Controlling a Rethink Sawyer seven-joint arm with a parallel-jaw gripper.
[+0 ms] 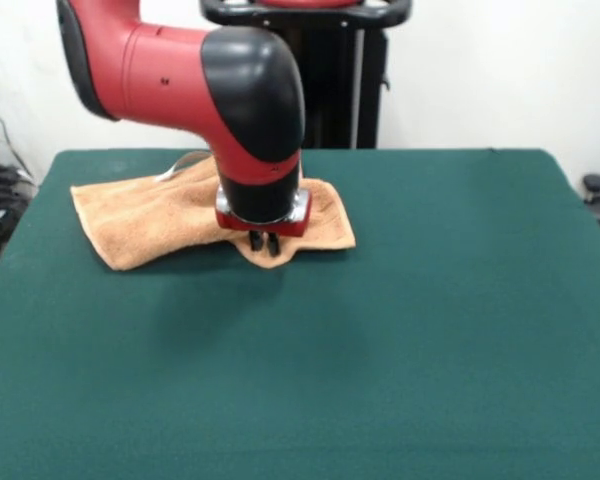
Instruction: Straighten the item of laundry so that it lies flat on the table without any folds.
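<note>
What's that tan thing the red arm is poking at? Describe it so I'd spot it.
On the big green table, look toward the far left part, under the red arm's gripper. There lies a rumpled orange-tan towel, the only cloth item on the felt.

A lab: Sawyer arm [180,60] at a green-clothed table [430,350], bare white wall [480,70].

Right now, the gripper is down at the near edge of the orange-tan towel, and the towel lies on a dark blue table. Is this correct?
Not fully. The table is dark green, not dark blue, as the front view shows. The rest holds: the gripper is down at the near edge of the orange-tan towel, which lies on the table.
</note>
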